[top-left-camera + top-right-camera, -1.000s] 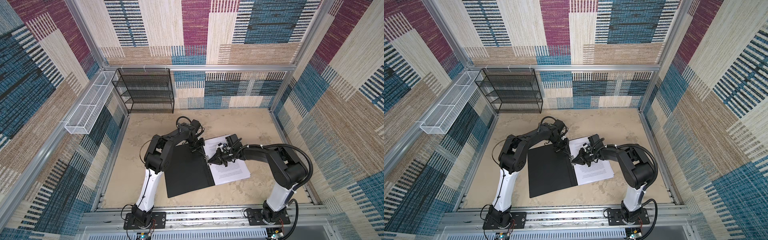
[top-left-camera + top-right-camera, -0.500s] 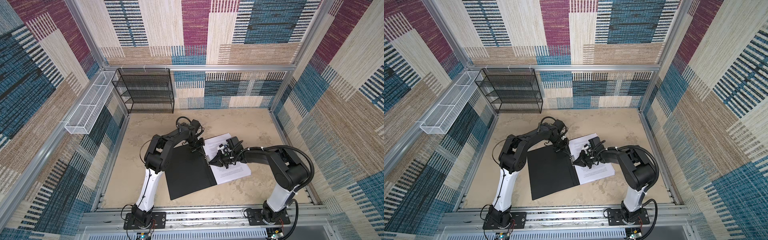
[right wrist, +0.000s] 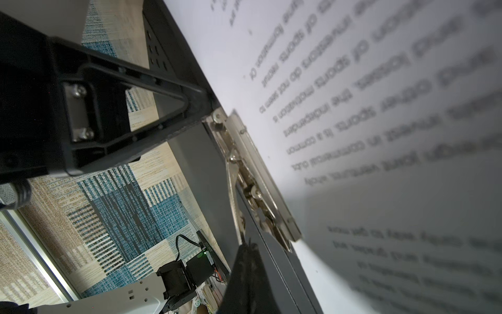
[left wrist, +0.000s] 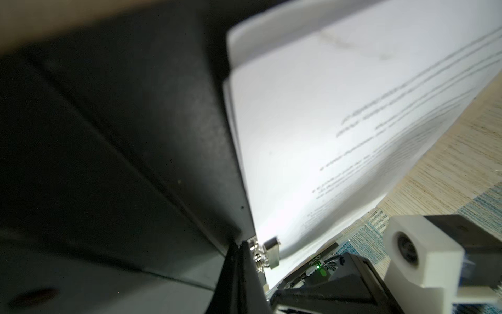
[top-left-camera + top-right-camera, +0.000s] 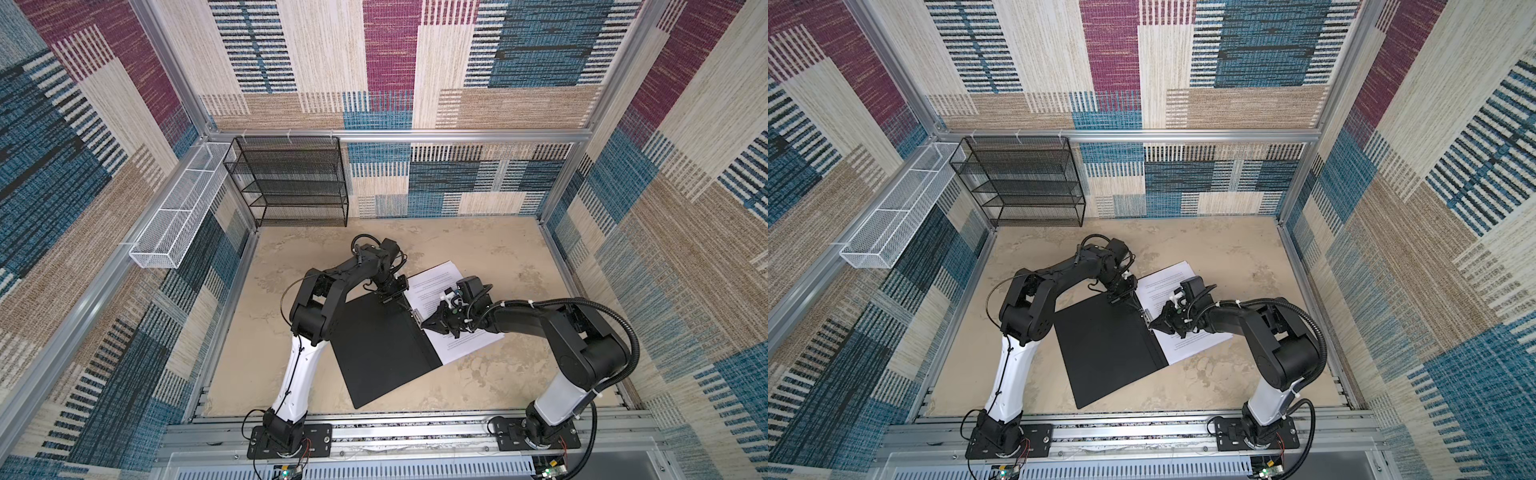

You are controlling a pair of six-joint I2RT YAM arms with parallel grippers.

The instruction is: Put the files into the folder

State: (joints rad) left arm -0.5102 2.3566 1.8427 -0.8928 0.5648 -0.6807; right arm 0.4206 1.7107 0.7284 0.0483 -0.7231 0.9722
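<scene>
Both arms bend inward, jaws closed, tips near each other.
The left arm (image 5: 311,320) elbows high and tips its wrist down, so the left gripper (image 5: 390,296) points downward. The right arm (image 5: 582,349) reaches low across, with the right gripper (image 5: 426,325) aimed leftward, its fingers pressed together.

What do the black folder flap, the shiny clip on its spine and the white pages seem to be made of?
Folder: matte black, stiff and flat, likely plastic or coated board; the look leaves open which.
Clip: bare silvery metal, with bright glints and rivets.
Pages: thin white paper, matte, printed with black text.
</scene>
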